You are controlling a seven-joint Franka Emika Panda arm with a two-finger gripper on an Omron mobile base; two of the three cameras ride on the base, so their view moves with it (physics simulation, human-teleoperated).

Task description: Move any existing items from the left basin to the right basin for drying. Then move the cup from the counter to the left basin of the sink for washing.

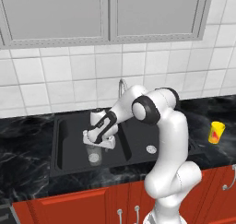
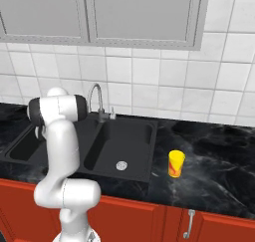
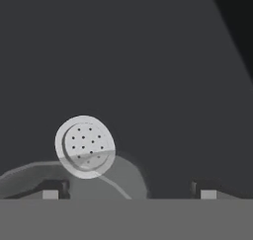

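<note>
One black marble desk (image 1: 23,140) runs under the tiled wall, and one matte black sink (image 1: 59,147) is set in it, with two basins and one curved chrome tap (image 2: 95,99) at the far edge. The left basin (image 1: 69,140) and the right basin (image 2: 127,141) each have one round silver drain. One white arm reaches down over the left basin, its end effector (image 1: 97,142) hanging just above the one clear glass tumbler (image 1: 94,155), which stands upright on the left basin's floor by the drain (image 3: 85,146). In the hand view its two fingertips (image 3: 53,190) stand spread wide apart, pinching nothing. One yellow cup (image 2: 176,164) with a red-orange mark stands upright on the desk, right of the right basin.
</note>
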